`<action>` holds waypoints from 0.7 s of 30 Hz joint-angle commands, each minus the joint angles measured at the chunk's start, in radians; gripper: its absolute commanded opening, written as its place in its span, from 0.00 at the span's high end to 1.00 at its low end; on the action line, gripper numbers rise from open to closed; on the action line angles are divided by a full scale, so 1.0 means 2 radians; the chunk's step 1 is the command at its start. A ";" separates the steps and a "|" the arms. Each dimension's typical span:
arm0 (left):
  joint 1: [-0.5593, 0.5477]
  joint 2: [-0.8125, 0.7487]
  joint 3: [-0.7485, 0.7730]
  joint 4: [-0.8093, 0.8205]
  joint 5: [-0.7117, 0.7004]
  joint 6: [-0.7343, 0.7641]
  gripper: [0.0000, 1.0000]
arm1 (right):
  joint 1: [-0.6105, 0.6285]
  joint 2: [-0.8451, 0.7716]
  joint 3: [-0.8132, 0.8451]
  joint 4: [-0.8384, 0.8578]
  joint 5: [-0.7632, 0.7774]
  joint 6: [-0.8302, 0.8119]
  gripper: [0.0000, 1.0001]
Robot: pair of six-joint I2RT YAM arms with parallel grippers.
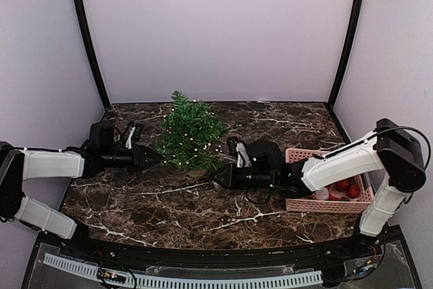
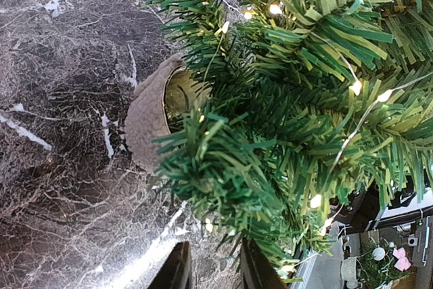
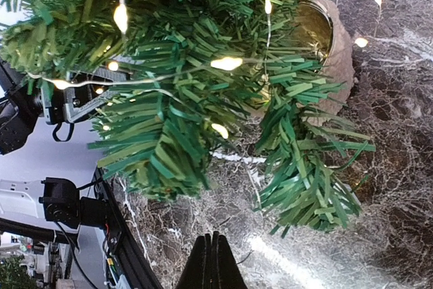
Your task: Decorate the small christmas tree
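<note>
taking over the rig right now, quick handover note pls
Left gripper: jaws slightly open, empty, at the lower left branches of the small christmas tree.
Right gripper: jaws shut, nothing seen in them, low at the tree's right side.
Tree stands upright mid-table in its tan pot.
Done: string lights are on it and lit.
Left: red balls lie in the pink basket on the right; none visible on the tree.
</note>
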 commanded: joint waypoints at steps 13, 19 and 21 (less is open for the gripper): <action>-0.002 0.000 0.016 -0.012 -0.005 0.012 0.76 | -0.013 0.064 -0.017 0.103 0.023 -0.007 1.00; -0.002 -0.014 0.015 -0.013 -0.023 0.015 0.72 | -0.016 0.057 -0.034 0.111 0.054 -0.020 0.82; -0.002 -0.024 0.014 -0.015 -0.031 0.016 0.67 | -0.017 0.049 -0.040 0.103 0.063 -0.023 0.73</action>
